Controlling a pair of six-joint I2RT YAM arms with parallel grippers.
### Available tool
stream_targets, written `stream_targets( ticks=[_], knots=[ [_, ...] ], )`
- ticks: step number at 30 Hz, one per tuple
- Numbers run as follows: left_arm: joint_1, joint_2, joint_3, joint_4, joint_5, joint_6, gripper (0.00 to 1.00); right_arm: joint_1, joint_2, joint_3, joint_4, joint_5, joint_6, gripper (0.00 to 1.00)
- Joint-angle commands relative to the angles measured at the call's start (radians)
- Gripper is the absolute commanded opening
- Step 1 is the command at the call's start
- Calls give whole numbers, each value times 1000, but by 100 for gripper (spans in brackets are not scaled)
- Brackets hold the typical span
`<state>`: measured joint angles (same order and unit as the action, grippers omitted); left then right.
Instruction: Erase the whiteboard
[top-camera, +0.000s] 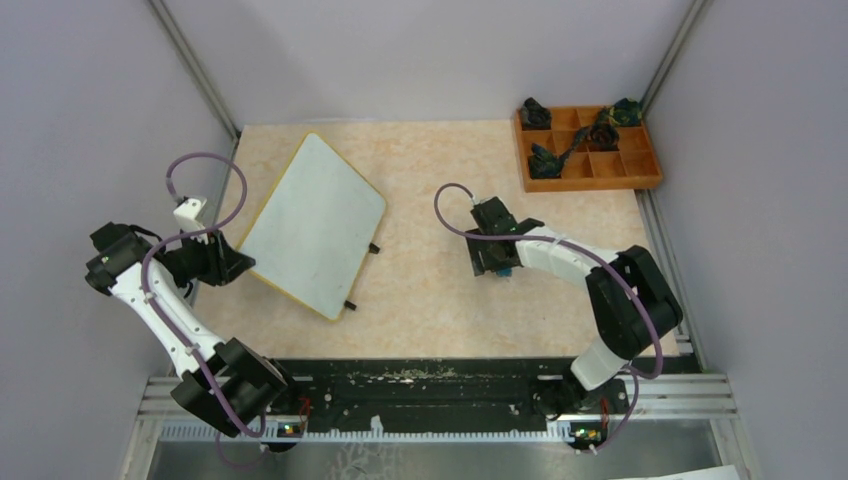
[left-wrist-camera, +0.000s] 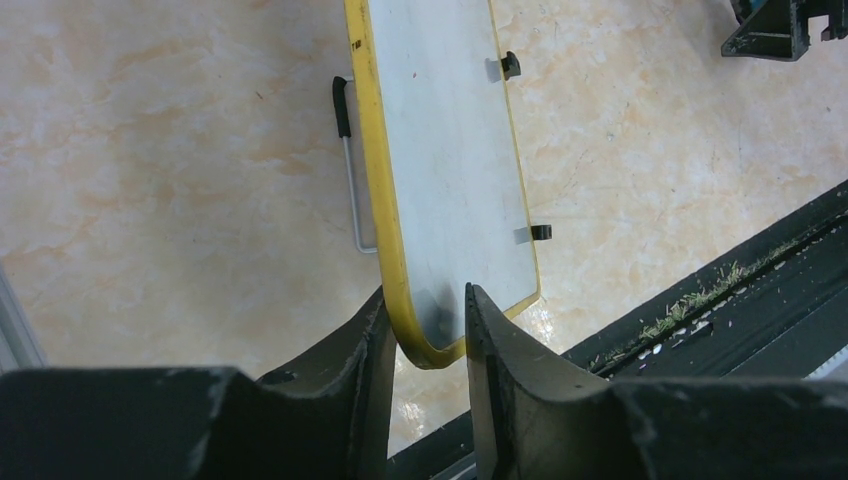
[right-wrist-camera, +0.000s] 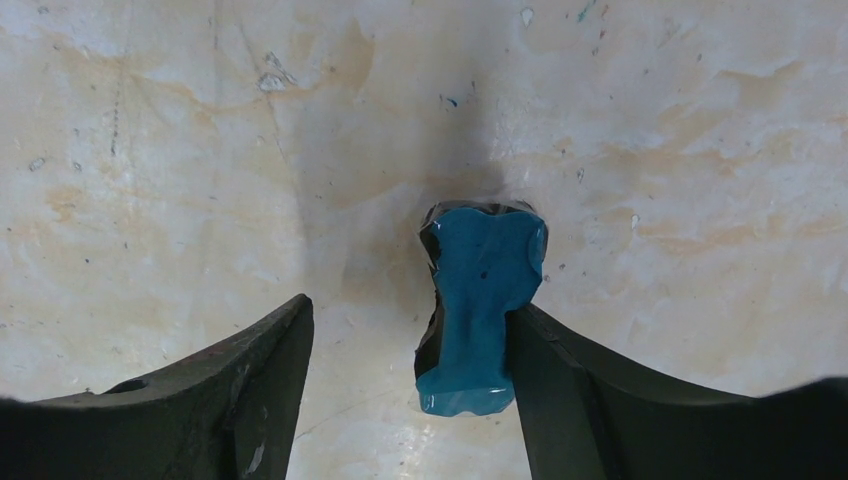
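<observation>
Top external: left pincer (left-wrist-camera: 425, 310) pinches whiteboard (top-camera: 315, 225) corner, right pincer (right-wrist-camera: 410, 308) spread around blue eraser (right-wrist-camera: 480, 290), tray (top-camera: 600, 184) beyond

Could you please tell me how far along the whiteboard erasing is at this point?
Apparently done: the large white, yellow-edged whiteboard shows no writing in the top or left wrist views. In hand: the left tool clamps one corner, holding the board tilted. The right tool is open around the small blue eraser block, which lies on the beige table. Left: probably just laying the board flat and letting go.
</observation>
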<state>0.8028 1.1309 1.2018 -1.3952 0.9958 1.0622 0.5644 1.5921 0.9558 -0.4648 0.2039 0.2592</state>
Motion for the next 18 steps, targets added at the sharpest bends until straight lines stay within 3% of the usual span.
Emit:
stream_targets(
  ticks=[1,4,7,12,18],
  knots=[
    [-3,-15,26,-18,19,-1,37,-10,-69,-37,43,13,23,67],
    [-3,-18,34,-17,24,-8,38,-11,-74,-48,41,37,40,65],
    [-4,-26,36,-16,39,-11,48,-11,-86,-57,42,54,46,64],
    [-3,-22,44,-13,38,-18,60,-12,-65,-93,84,-67,46,66],
    [-4,-39,44,-9,33,-33,64,36,93,-40,-16,196,116,67]
  ],
)
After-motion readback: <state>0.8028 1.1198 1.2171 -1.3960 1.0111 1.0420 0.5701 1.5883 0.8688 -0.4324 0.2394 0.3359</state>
